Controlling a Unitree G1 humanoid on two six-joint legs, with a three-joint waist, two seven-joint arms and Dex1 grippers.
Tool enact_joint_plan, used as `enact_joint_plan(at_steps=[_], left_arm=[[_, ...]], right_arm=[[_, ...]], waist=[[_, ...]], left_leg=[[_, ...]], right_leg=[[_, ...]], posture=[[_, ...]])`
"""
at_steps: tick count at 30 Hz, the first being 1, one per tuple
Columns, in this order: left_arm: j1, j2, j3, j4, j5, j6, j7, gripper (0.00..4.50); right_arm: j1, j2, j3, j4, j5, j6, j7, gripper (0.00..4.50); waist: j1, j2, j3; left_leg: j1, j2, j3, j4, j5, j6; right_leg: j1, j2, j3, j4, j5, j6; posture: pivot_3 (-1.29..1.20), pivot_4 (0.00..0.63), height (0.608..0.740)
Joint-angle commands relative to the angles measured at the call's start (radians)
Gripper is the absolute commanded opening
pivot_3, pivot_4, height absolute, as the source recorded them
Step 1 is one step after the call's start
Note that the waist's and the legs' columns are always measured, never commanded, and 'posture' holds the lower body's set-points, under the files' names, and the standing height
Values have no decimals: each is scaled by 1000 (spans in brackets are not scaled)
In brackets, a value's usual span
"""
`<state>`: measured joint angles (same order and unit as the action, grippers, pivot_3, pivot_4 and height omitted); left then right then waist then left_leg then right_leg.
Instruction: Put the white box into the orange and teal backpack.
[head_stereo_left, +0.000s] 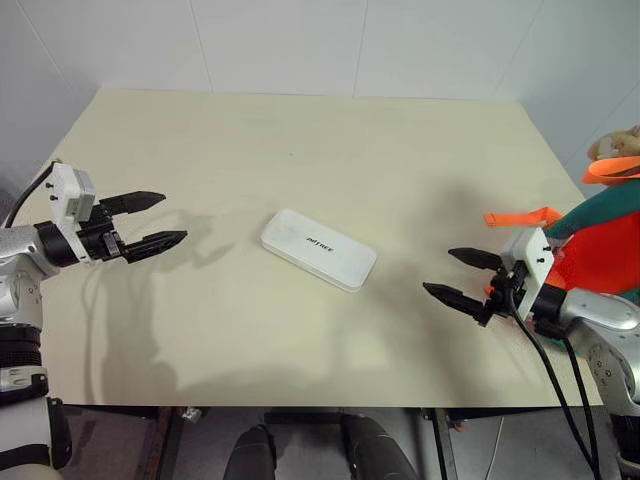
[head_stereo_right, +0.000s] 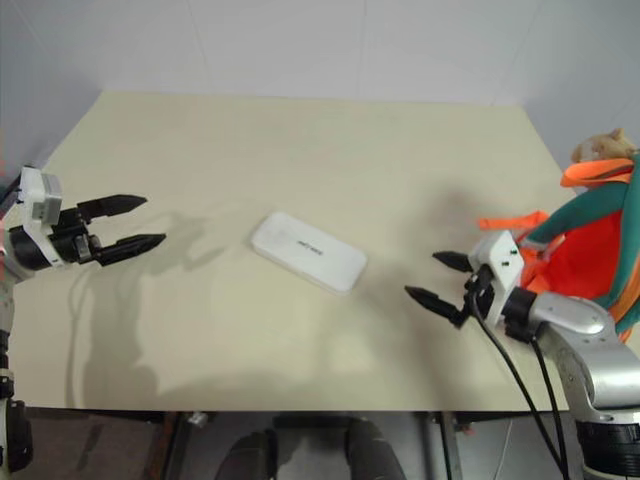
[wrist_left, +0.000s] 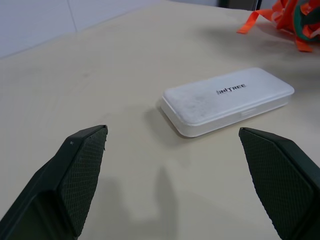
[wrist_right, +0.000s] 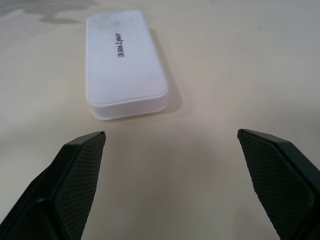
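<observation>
The white box (head_stereo_left: 318, 249) lies flat in the middle of the table (head_stereo_left: 300, 140), dark lettering on its lid, seen also as the white box (wrist_left: 227, 99) and the white box (wrist_right: 124, 62). My left gripper (head_stereo_left: 148, 221) hovers open to the box's left, pointing toward it with nothing between its fingers. My right gripper (head_stereo_left: 462, 277) is open too, to the box's right and nearer the front edge, aimed at it and apart from it. The orange and teal backpack (head_stereo_left: 604, 240) sits at the table's right edge behind the right gripper, a tan plush toy (head_stereo_left: 614, 146) on top.
An orange strap (head_stereo_left: 522, 216) of the backpack trails onto the table just behind my right gripper. Black cables (head_stereo_left: 555, 380) hang from the right wrist. White walls close the far side and the right side of the table.
</observation>
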<state>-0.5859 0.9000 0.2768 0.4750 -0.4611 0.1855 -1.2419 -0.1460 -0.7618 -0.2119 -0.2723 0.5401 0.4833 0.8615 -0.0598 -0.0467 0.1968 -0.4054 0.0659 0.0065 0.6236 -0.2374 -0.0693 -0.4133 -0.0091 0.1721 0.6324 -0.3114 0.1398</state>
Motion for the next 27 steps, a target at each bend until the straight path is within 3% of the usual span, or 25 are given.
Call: enact_joint_plan(at_steps=[1,10,11,14,25,27], left_arm=[[-24,15,21,-17,-5,-12,-2,4500],[-54,-42,-5,10,36,-31,96,4500],[-69,-61,-7,27,37,-57,96,4313],[-99,-99,-31,69,52,-105,70,3592],[-342,-213,-137,425,203,-298,83,20],[-384,-236,-157,502,236,-329,86,4]], right_arm=[[-35,20,-15,-34,18,-4,-23,4477],[-70,72,72,-55,-19,16,-75,4477],[-76,82,85,-51,-41,13,-97,4493],[-84,105,113,-41,-96,7,-158,3890],[-97,203,199,-41,-281,-18,-326,55],[-99,217,218,-45,-311,-7,-351,20]], waist=[[-1,0,0],[2,0,0],[2,0,0],[3,0,0],[3,0,0],[2,0,0]], left_leg=[[0,0,0,0,0,0],[0,0,0,6,0,0],[0,0,0,6,0,0],[0,0,0,6,0,0],[0,0,0,6,0,0],[0,0,0,5,0,0]], right_leg=[[0,0,0,0,0,0],[0,0,0,5,0,0],[0,0,0,6,0,0],[0,0,0,6,0,0],[0,1,0,5,0,1],[0,1,0,5,0,1]], posture=[[0,150,740],[0,150,740],[0,150,740],[0,150,740],[0,150,740],[0,150,740]])
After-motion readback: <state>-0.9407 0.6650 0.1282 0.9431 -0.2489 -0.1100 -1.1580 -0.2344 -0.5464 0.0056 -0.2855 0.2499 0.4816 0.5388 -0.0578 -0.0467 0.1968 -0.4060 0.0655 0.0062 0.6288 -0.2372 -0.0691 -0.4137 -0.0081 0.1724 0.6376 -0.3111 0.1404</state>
